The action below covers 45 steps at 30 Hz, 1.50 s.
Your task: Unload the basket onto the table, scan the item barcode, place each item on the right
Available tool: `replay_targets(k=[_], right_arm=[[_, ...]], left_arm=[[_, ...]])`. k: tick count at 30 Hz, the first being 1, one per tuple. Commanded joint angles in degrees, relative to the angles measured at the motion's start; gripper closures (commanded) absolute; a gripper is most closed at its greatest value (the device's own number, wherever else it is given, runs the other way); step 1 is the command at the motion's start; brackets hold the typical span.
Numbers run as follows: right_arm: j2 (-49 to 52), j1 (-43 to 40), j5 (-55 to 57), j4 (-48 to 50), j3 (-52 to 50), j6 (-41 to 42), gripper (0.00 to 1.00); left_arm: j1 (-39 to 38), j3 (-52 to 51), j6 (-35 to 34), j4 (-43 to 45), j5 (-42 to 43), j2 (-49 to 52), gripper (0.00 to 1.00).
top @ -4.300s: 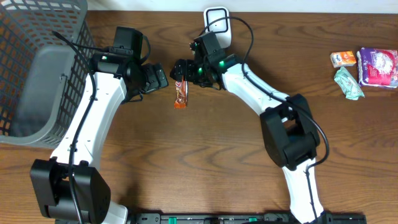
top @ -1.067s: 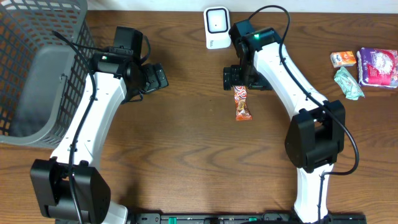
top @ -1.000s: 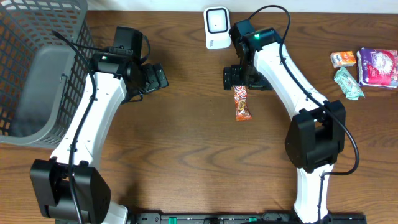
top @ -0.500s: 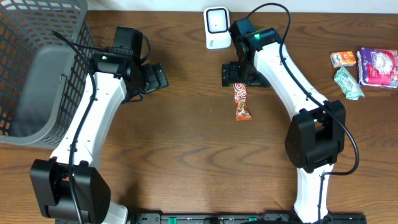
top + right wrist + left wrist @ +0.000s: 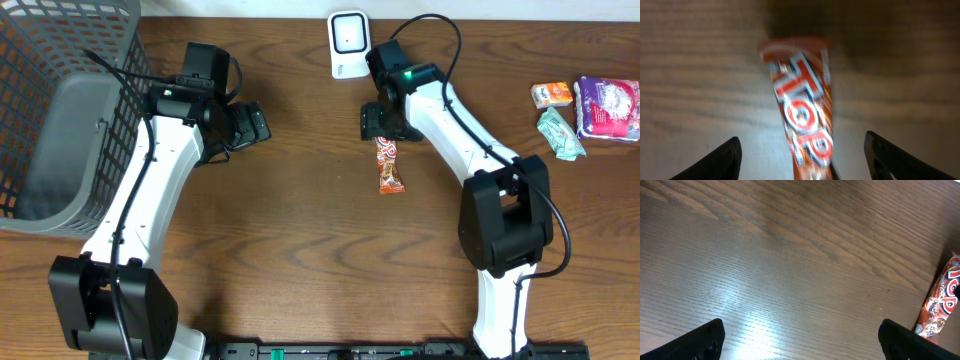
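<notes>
Shifted rightward, the snack bar (image 5: 390, 166) is lying mid-frame; we are finding the right pincer (image 5: 380, 125) straddling its top and the left pincer (image 5: 258, 123) both released.

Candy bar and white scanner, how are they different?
The candy bar is long, thin and orange-red; the scanner is white and boxy. The candy bar lies partly under the right gripper; the scanner sits near the table's far edge. Both rest on the table.

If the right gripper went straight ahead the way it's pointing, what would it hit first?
Most likely the orange TOP snack bar, lying on the table between the right gripper's open fingers, though how far off is unclear.
</notes>
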Motion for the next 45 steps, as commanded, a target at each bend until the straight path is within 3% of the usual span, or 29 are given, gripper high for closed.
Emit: replay_targets(k=[1, 7, 10, 23, 31, 45], right_arm=[[-0.7, 0.3, 1.3, 3.2, -3.1, -0.2, 0.26], [-0.7, 0.3, 2.9, 7.7, -8.1, -0.2, 0.28], [-0.7, 0.3, 2.9, 9.2, -10.0, -0.2, 0.35], [-0.8, 0.3, -0.2, 9.7, -9.6, -0.1, 0.99], [-1.3, 0.3, -0.1, 11.5, 2.3, -0.1, 0.99], [-0.1, 0.3, 2.3, 41.4, 4.6, -0.2, 0.99]], left_arm=[[0.0, 0.5, -0.1, -0.1, -0.7, 0.0, 0.02], [0.0, 0.5, -0.1, -0.1, -0.7, 0.0, 0.02], [0.0, 0.5, -0.1, -0.1, -0.7, 0.0, 0.02], [0.0, 0.5, -0.1, -0.2, -0.7, 0.0, 0.02], [0.0, 0.5, -0.1, -0.2, -0.7, 0.0, 0.02], [0.0, 0.5, -0.1, -0.1, -0.7, 0.0, 0.02]])
